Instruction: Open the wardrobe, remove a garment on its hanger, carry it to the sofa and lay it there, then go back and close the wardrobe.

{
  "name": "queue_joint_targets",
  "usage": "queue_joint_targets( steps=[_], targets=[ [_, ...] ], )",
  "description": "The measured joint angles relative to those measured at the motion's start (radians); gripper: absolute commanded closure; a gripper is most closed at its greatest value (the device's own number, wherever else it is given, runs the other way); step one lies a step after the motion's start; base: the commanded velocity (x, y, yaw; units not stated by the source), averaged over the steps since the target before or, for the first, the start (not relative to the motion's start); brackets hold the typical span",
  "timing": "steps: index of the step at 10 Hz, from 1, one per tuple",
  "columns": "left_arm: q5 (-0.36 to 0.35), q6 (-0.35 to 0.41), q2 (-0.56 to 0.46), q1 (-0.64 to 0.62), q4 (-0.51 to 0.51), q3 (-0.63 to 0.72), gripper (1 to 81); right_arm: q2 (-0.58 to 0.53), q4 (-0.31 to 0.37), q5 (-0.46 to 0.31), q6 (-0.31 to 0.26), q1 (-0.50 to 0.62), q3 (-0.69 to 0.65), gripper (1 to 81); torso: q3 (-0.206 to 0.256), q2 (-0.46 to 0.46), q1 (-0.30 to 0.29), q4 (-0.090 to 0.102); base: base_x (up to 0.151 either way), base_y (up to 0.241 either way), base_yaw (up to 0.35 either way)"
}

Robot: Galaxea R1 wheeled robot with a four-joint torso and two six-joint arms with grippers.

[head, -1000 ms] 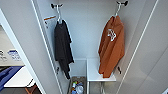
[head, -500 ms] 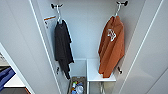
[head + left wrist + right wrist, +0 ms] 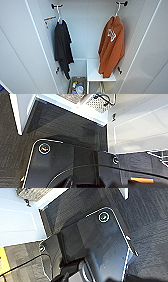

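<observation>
**Wardrobe open; garment not yet taken**

You are facing the wardrobe [image 3: 85, 30] with both doors swung wide, so I judge the opening step done and the removal step in hand.

The garment [image 3: 111, 47], a burnt-orange hooded sweatshirt with white lettering on the chest, hangs on the right side of the interior. Its white hanger [image 3: 117, 11] hooks over a dark peg [image 3: 122, 3] near the top. The hem drapes down in front of a white inner shelf [image 3: 96, 73] and appears to touch it.

Neither arm shows in the head view. Both wrist views look down on dark carpet [image 3: 15, 144] and the foot of the wardrobe, which suggests the arms hang low. You cannot tell from either wrist view whether the jaws are spread or pressed together.

What the next move calls for, in my judgement: raise an arm to the hanger's hook, grip at or just below it, and lift it up and off the peg before drawing it outward. The peg sits high, so expect a long reach.

Obstructions and surroundings:
- A black T-shirt [image 3: 62, 47] on its own white hanger occupies the left peg, well apart from the sweatshirt. Do not mistake it for the target.
- An open bin [image 3: 76, 86] of mixed small items stands on the wardrobe floor, beside the shelf.
- A label with an orange strip [image 3: 49, 21] is fixed to the left inner wall.
- The open right door [image 3: 150, 50] stands close beside the garment and narrows the approach.
</observation>
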Motion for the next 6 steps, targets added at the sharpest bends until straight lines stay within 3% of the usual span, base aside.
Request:
queue_joint_targets(
  steps=[3,6],
  targets=[
    [0.045,0.002,0.093,0.010,0.002,-0.124,1.0,0.104,0.000,0.004,-0.091,-0.054,-0.134,1.0,0.000,0.000,0.000,0.000,0.000,0.000,0.000],
    [0.081,0.006,0.173,0.050,0.066,-0.237,1.0,0.216,0.000,0.025,-0.184,-0.092,-0.287,1.0,0.001,-0.001,0.000,0.000,0.000,0.000,0.000]
  ],
)
